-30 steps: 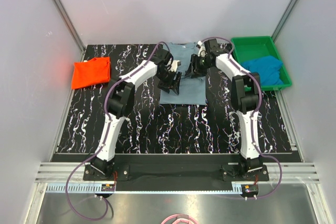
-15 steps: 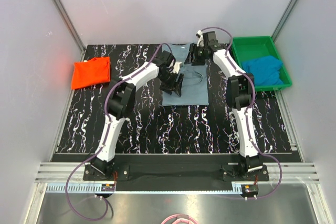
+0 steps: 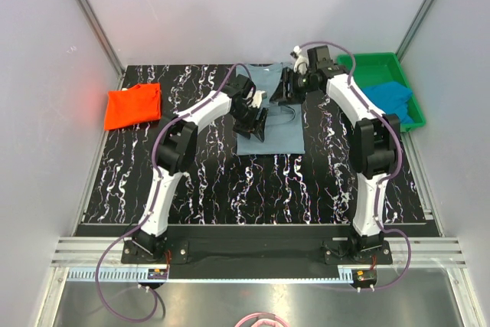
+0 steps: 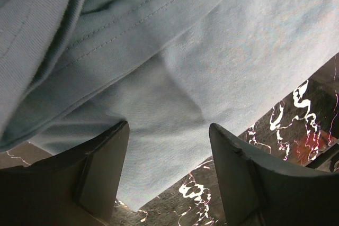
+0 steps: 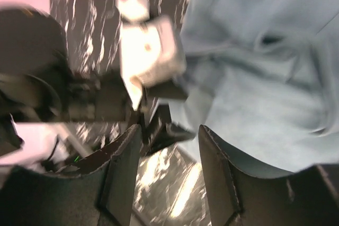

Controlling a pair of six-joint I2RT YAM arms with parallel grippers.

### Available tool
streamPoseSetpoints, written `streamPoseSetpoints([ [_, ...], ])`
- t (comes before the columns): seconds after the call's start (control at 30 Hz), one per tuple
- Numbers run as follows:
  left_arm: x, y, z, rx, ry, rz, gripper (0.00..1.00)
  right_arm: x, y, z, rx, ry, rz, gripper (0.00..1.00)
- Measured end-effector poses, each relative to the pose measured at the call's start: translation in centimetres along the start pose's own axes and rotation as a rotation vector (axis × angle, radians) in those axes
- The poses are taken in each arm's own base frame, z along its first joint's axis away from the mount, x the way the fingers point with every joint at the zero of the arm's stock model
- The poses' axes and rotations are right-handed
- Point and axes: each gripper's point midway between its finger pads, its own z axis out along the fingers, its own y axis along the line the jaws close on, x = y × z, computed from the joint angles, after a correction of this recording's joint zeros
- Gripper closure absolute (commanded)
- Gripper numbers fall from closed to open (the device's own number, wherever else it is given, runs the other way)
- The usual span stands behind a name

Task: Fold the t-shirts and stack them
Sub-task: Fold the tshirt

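The grey-blue t-shirt lies partly folded mid-table, far side. My left gripper stands open low over its left part; in the left wrist view the cloth fills the frame beyond the gripper, nothing pinched. My right gripper hovers open above the shirt's middle; its blurred wrist view shows the gripper empty, with the shirt to the right. An orange-red t-shirt lies folded at the far left. The bright blue t-shirt sits crumpled in the tray.
A green plastic tray stands at the far right corner. The black marbled mat covers the table. Grey walls and metal frame posts close in the back and sides. Purple cables loop off both arms.
My right arm has risen higher above the shirt. The left gripper has barely shifted.
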Motion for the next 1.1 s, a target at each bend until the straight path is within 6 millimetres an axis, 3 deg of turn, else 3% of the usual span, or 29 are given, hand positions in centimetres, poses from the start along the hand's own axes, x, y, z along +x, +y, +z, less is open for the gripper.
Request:
streamPoseSetpoints([
  [0.17, 0.1, 0.0, -0.1, 0.0, 0.001, 0.0, 0.32, 4.8, -1.3, 1.6, -0.042, 0.139, 0.124, 0.45],
  [0.27, 0.2, 0.0, -0.1, -0.001, 0.004, -0.001, 0.32, 6.4, -2.0, 2.5, -0.048, 0.188, 0.18, 0.46],
  [0.87, 0.5, 0.0, -0.2, 0.0, 0.007, -0.005, 0.32, 10.5, -4.4, 4.0, -0.02, 0.295, 0.266, 0.46],
  [1.1, 0.7, 0.0, -0.3, -0.001, 0.012, -0.007, 0.32, 11.5, -6.9, 6.0, 0.026, 0.319, 0.279, 0.45],
])
